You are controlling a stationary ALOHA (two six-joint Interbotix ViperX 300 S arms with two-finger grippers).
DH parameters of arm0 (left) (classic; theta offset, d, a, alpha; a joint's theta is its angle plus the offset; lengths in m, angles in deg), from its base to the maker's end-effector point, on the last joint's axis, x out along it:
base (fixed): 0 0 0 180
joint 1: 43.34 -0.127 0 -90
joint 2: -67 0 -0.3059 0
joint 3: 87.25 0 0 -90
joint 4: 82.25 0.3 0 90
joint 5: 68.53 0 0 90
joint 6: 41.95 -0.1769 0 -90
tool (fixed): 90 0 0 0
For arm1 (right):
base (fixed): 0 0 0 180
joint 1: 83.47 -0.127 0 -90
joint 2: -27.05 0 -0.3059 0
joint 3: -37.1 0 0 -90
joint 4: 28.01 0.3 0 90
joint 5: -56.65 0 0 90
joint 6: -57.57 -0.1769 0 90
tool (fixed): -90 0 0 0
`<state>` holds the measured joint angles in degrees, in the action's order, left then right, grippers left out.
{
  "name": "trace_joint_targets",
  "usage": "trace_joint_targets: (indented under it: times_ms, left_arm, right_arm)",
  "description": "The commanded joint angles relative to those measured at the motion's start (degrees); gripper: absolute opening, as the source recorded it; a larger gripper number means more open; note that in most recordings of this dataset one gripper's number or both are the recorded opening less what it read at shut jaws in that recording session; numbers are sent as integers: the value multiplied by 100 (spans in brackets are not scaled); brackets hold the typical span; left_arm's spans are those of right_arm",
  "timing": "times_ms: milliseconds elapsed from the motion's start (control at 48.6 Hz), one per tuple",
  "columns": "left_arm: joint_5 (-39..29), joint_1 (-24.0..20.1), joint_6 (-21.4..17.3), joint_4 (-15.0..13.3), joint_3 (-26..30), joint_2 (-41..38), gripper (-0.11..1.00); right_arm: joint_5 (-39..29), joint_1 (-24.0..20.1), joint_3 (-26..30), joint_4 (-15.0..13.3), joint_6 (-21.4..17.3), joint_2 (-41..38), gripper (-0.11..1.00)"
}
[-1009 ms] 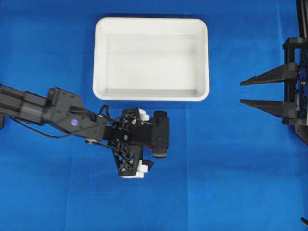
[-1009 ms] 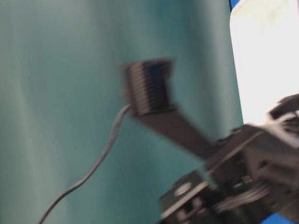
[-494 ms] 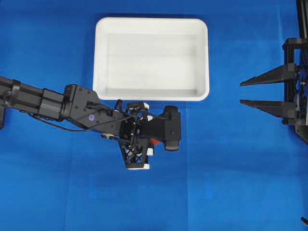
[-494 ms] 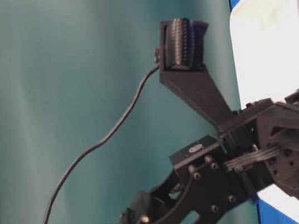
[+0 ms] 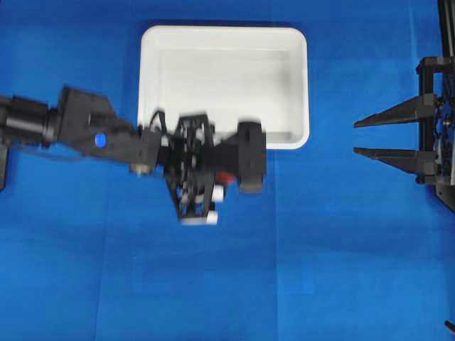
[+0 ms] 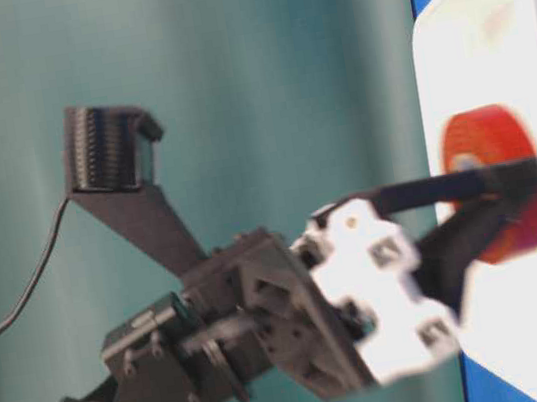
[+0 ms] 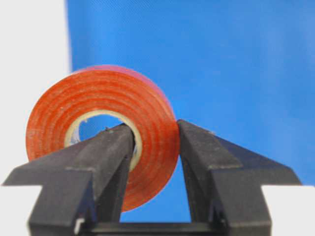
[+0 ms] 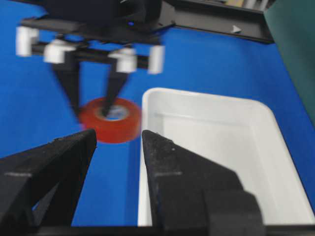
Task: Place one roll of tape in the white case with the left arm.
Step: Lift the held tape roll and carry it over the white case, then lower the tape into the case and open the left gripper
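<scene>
- Now the left gripper (image 7: 153, 140), pinching the roll of tape (image 7: 101, 128) through its wall, has lifted it off the blue table (image 5: 341, 270).
- Beside the white case (image 5: 224, 39) rim; carrying over is next.
- Right gripper (image 5: 364, 136) sits spread, idle.

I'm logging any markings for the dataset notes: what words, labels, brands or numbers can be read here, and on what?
None can be read.
The roll of tape held in the left hand shows plain red-orange layers, no print.
The white case is unmarked.
The right hand bears no legible label.

Blurred left gripper (image 8: 93, 105) apparently pinches roll of tape (image 8: 110, 119) beside white case (image 8: 211, 147).
</scene>
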<state>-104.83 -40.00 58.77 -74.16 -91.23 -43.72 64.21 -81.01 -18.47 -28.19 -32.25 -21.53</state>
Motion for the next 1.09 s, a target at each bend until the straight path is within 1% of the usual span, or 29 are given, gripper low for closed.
trace_joint_targets:
  times_ms: [0, 62, 144, 268, 391, 556, 679, 720, 865, 885, 926, 1070]
  left_arm:
    - [53, -404, -18, 44, 35, 211, 26]
    - [114, -642, -97, 53, 9, 202, 26]
    - [281, -967, -325, 44, -44, 149, 26]
    - [606, -1274, -571, 18, -105, -53, 26]
    - [835, -1362, -686, 0, -114, -290, 26]
    - [967, -1371, -668, -44, -132, -589, 26]
    - [984, -1371, -633, -53, -158, -624, 26]
    - [993, -1380, -624, -53, -158, -615, 31]
    - [861, -1380, -668, -53, -149, -439, 75]
    - [835, -1380, -668, -53, -149, -387, 78]
    - [765, -1380, -650, -53, -149, -255, 78]
    - [694, -1318, -633, -53, -237, 387, 67]
  right_arm:
    - [18, 9, 70, 0, -18, -44, -11]
    - [26, 9, 70, 9, -26, -44, -11]
    - [18, 9, 70, 9, -35, -35, -11]
    - [18, 9, 70, 9, -35, -35, -11]
    - [18, 9, 62, 9, -35, -44, -11]
    - [0, 9, 62, 9, -35, -44, -11]
    - [0, 9, 70, 9, -35, -44, -11]
    - [0, 9, 70, 9, -35, -44, -11]
    - [0, 9, 70, 26, -44, -35, -11]
    - [0, 9, 70, 26, -44, -44, -11]
    - [-18, 9, 70, 26, -44, -44, -11]
    - [-62, 9, 70, 26, -44, -44, -11]
